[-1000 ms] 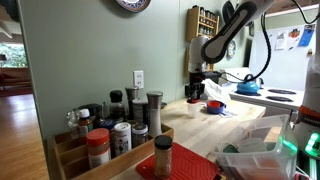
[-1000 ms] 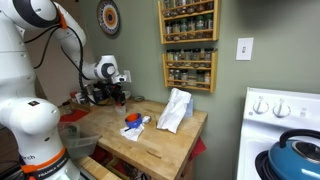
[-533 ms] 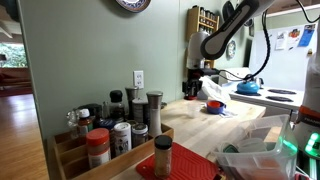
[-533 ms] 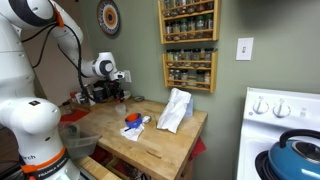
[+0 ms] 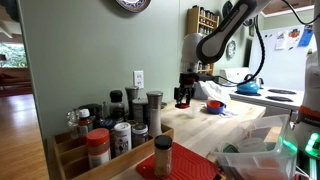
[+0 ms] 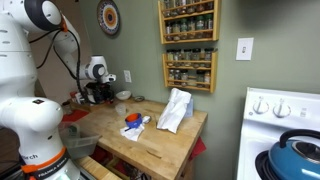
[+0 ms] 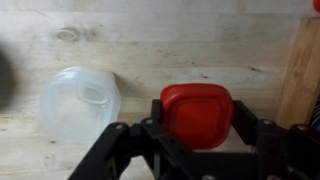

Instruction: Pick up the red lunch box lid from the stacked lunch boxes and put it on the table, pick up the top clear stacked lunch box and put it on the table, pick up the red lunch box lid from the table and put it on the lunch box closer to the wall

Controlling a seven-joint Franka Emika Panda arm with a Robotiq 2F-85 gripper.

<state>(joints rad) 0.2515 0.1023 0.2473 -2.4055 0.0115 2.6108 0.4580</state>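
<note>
In the wrist view the red lid [image 7: 197, 110] sits between the two fingers of the pincer [image 7: 197, 124], which stand at its 3 and 9 o'clock edges. I cannot tell whether they squeeze it or merely flank it. What lies under the lid is hidden. At the lid's 9 o'clock, just beside it, a clear lunch box [image 7: 80, 102] stands uncovered on the pale tabletop [image 7: 150, 40] and looks empty.

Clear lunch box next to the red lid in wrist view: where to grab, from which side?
Take the clear lunch box by its rim wall, from straight above: it stands upright and open-topped, so one finger fits inside, one outside. Pick the side away from the red lid, probably.
</note>
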